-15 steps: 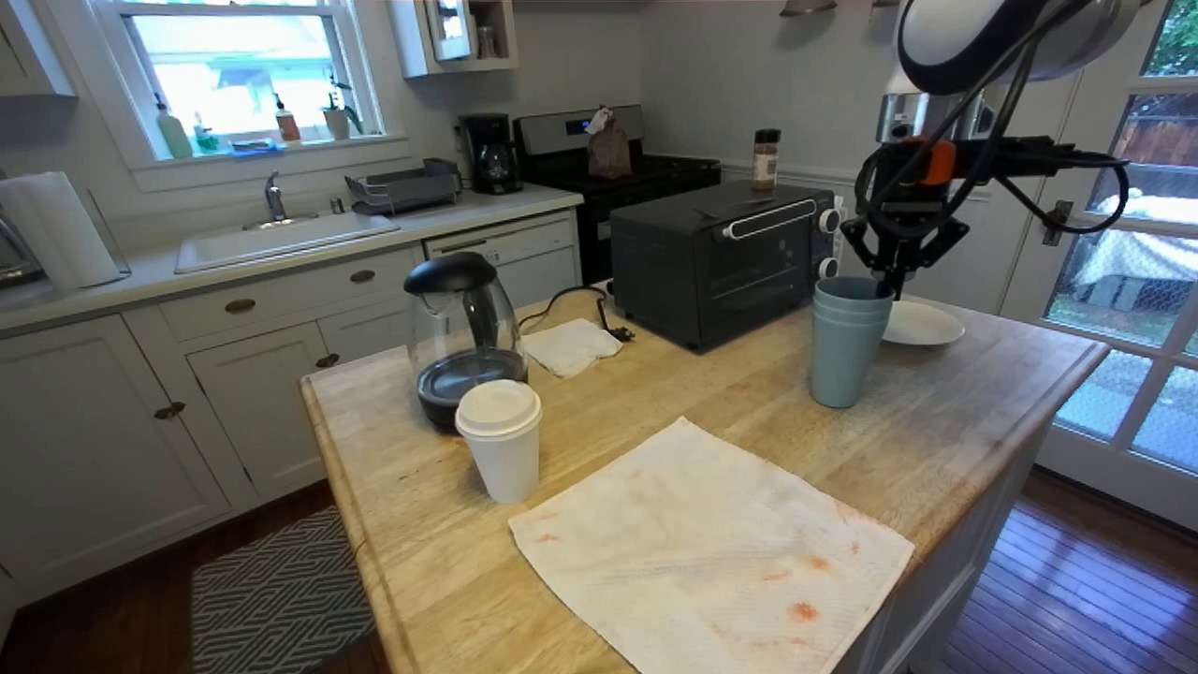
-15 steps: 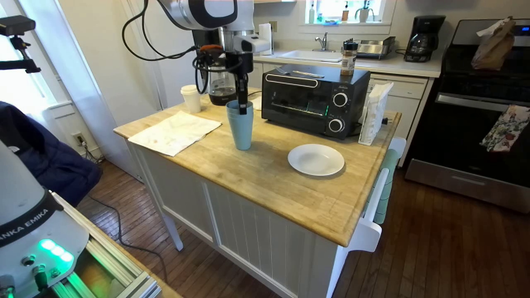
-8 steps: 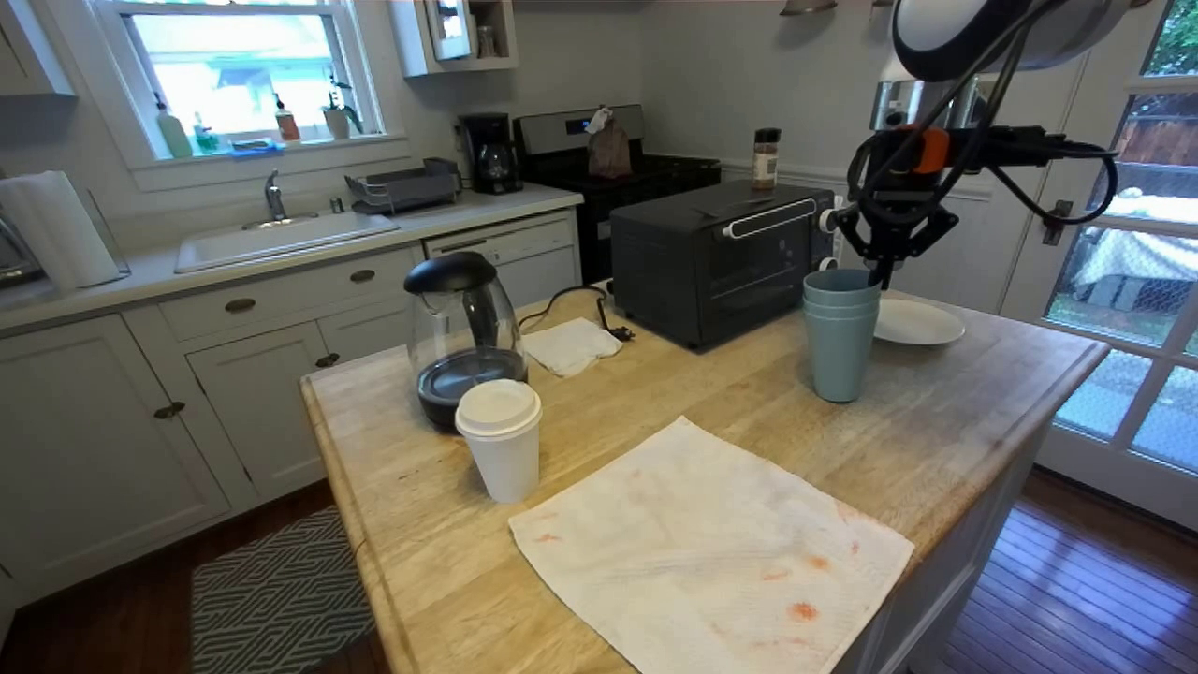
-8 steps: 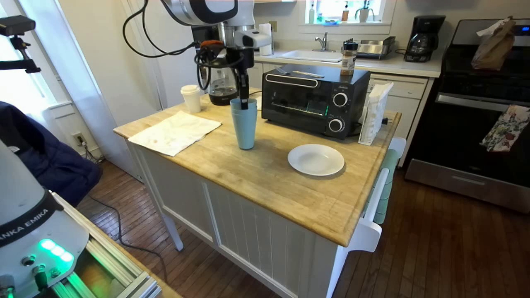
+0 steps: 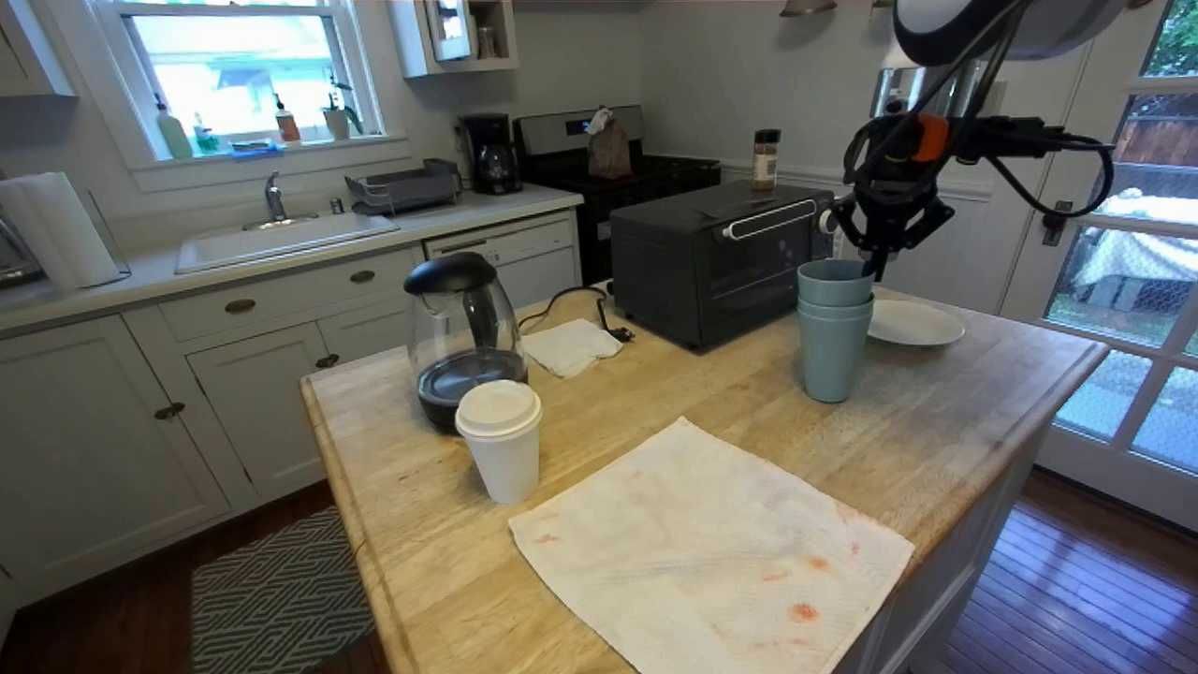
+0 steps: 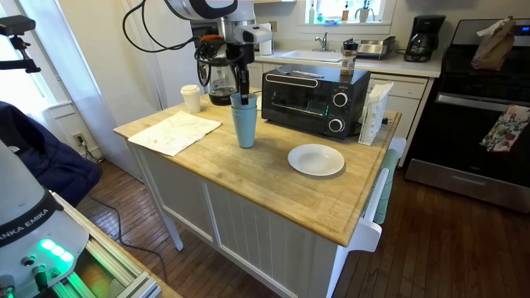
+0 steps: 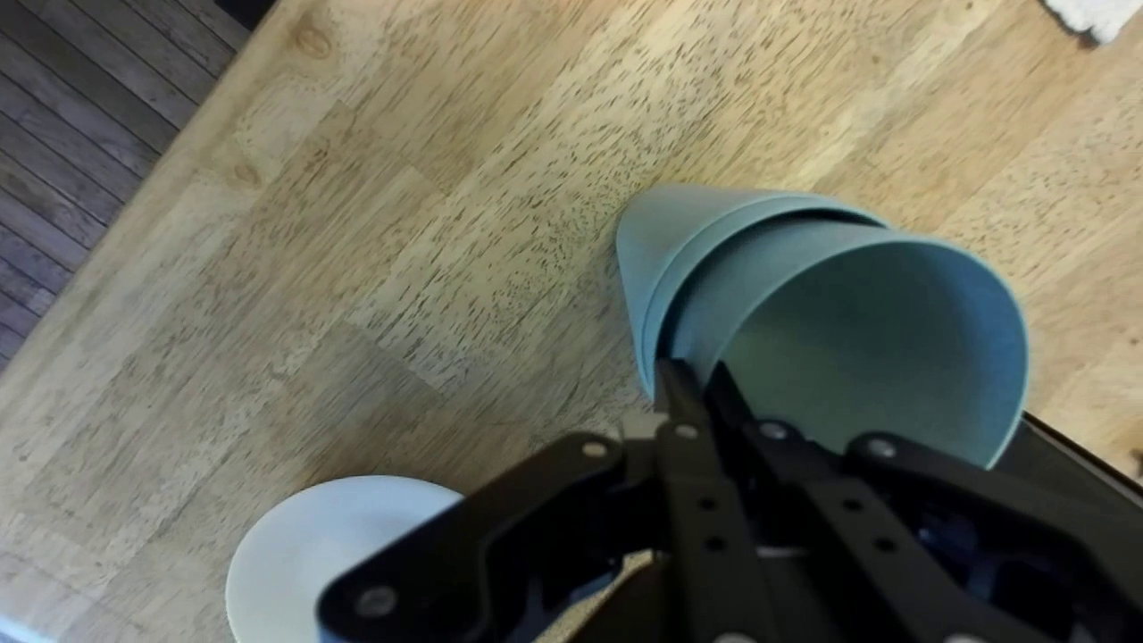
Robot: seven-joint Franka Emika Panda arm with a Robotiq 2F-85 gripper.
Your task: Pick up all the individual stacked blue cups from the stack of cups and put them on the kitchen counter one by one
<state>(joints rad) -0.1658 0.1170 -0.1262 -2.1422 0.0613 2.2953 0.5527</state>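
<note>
The stack of cups (image 5: 831,363), pale blue-grey, stands upright on the wooden kitchen counter (image 5: 655,393). It also shows in an exterior view (image 6: 245,129) and the wrist view (image 7: 683,214). The top blue cup (image 5: 828,285) is raised partway out of the stack, its lower part hidden inside the cups below. My gripper (image 7: 699,371) is shut on the top cup's wall, with one finger inside it and one outside. In both exterior views my gripper (image 5: 875,267) (image 6: 244,100) is at the cup's rim.
A white plate (image 6: 316,159) lies beside the stack. A black toaster oven (image 5: 721,257) with a spice bottle (image 5: 765,161) on top stands behind. A glass kettle (image 5: 468,337), a lidded white cup (image 5: 501,454) and a stained cloth (image 5: 702,552) are also on the counter.
My gripper has moved up with the top cup, which has slid partly out of the stack. The whole stack has shifted slightly and stands straighter on the counter.
</note>
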